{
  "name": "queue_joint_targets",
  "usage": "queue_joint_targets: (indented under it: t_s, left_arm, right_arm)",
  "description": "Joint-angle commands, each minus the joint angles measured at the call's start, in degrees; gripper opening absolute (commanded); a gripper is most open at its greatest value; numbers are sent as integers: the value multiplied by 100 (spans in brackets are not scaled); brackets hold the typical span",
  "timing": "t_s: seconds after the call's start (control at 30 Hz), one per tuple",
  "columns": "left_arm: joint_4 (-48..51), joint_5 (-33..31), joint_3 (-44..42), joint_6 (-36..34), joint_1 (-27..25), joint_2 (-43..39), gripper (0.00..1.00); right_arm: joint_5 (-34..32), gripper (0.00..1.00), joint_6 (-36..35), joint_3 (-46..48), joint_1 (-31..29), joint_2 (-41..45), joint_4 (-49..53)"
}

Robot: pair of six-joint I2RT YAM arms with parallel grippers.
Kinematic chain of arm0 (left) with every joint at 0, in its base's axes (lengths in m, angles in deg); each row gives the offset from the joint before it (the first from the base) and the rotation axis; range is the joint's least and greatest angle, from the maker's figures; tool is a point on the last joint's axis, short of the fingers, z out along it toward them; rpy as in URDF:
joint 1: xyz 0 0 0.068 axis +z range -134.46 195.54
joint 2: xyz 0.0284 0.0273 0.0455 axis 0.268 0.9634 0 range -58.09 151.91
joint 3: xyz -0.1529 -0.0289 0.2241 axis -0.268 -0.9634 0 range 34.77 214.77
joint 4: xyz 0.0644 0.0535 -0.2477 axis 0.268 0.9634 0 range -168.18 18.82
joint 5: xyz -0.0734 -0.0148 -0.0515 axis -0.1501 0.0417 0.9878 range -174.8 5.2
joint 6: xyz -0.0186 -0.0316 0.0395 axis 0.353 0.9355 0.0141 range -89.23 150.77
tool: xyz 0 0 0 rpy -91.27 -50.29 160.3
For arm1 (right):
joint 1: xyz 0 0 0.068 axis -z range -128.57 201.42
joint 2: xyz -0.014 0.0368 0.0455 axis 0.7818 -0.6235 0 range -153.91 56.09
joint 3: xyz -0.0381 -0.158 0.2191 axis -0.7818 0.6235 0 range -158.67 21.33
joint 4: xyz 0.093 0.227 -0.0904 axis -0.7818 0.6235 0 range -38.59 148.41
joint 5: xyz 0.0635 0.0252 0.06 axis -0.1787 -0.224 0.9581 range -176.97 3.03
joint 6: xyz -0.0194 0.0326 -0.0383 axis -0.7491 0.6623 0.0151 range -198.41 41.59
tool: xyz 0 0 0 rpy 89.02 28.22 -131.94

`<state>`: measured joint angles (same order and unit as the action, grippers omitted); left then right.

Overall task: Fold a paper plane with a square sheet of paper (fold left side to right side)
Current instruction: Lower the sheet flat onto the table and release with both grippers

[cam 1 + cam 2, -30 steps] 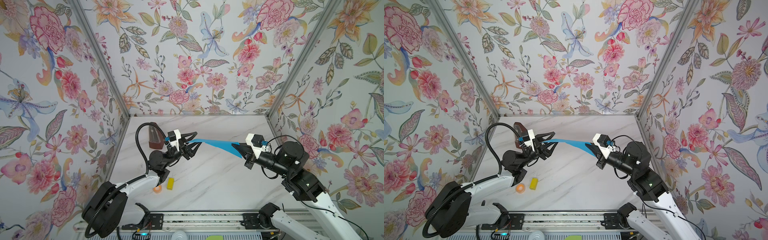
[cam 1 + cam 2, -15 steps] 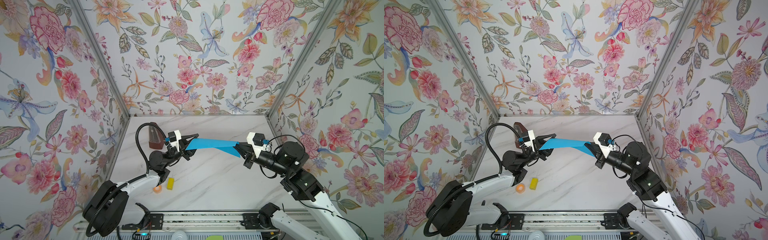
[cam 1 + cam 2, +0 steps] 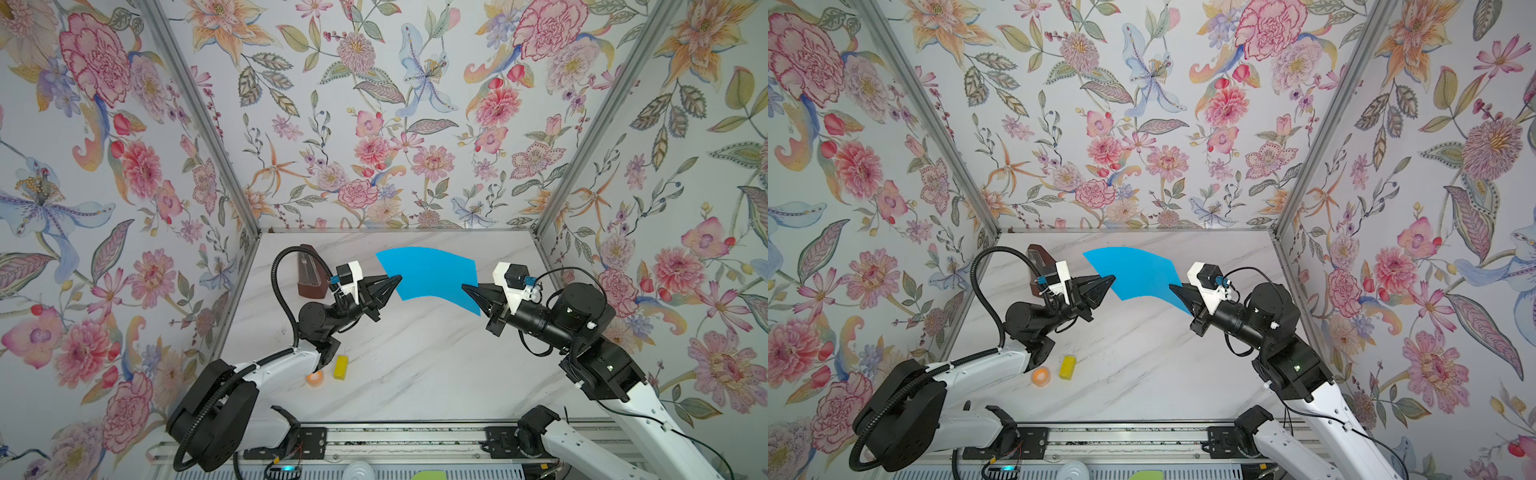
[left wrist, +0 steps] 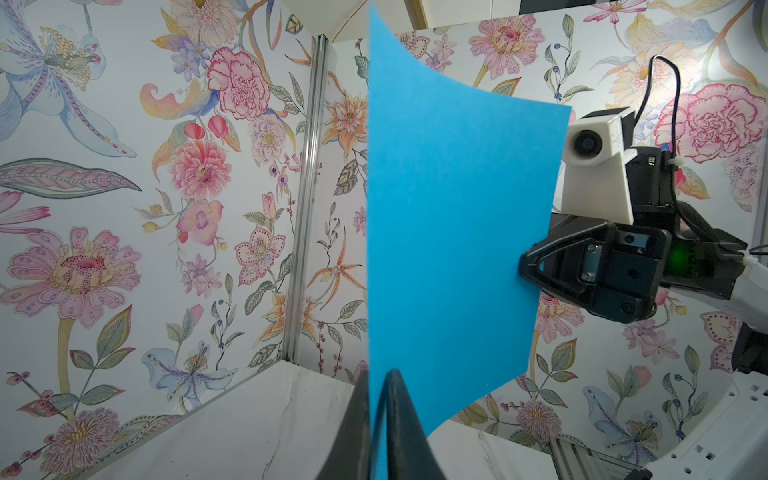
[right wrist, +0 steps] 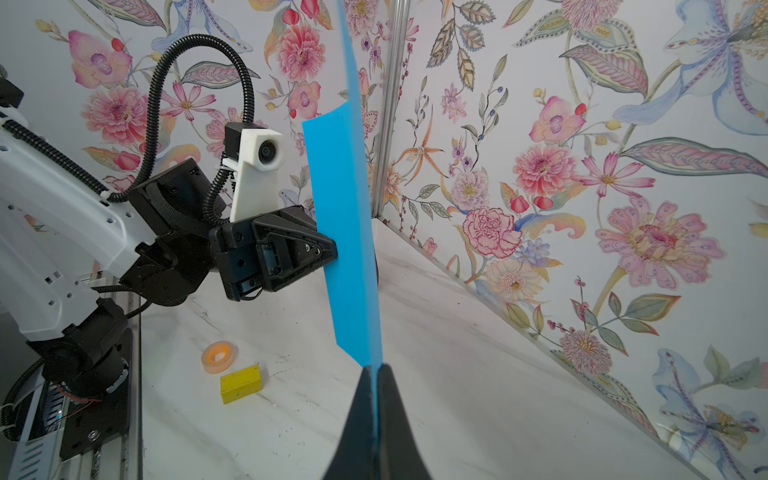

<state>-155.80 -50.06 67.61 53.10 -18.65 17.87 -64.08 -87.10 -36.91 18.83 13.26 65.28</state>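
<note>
Over marble table (image 3: pixel 415 353), left claw (image 3: pixel 397 281) and right claw (image 3: pixel 467 288) pinch sheet (image 3: pixel 428 272).

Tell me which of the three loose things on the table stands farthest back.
The brown wedge, upright by the left pincer. The yellow block and orange tape roll lie near the front, side by side.

**Sheet swung broadside; left jaws closed**
The square sheet of paper (image 3: pixel 428 272), only a thin edge-on sliver a second ago, now shows its broad, curved face in both top views, with its upper edge fanned toward the far side. The left gripper (image 3: pixel 398 279), which then stood open around the sheet's left edge, has pinched shut on it.
</note>
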Motion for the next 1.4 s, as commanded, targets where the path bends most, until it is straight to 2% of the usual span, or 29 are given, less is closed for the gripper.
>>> queue_joint_targets:
  t_s: [0.0,0.17,0.27,0.37,0.5,0.67,0.77,0.87,0.97,1.07,1.27,1.37]
  left_arm:
    - [-124,121,-65,-112,-35,-110,6]
    - [291,113,10,-186,-35,-160,0]
    - [955,7,132,-242,-39,-178,0]
    - [1756,-66,281,-257,-38,-151,0]
    - [2504,-95,310,-107,-34,129,0]
    - [3181,152,340,607,-26,802,0]
    - [3685,444,502,1064,-26,1303,0]
    - [3702,673,478,1511,-10,1868,0]
    - [4248,762,563,1617,93,2176,0]
    - [5196,705,719,1333,305,2289,0]
    - [8035,71,1601,-195,604,2396,0]
    - [8752,-20,1905,-664,752,2463,0]
  right_arm:
    - [-110,0,84,58,-19,20,-25]
    - [-445,2,254,130,-20,22,-84]
    - [-817,15,528,244,-18,-22,-168]
    - [-1004,35,749,312,-19,-113,-165]
    - [-1416,56,1103,370,-23,-301,-135]
    - [-1951,65,1739,287,-10,-839,170]
    - [-1978,66,2420,324,32,-1210,222]
    - [-1780,66,3133,426,86,-1618,216]
    - [-1348,65,3815,541,292,-2136,219]
    - [-727,63,4286,635,402,-2682,177]
    - [263,57,5003,1013,445,-3622,-572]
    - [647,44,5227,1047,508,-4153,-721]
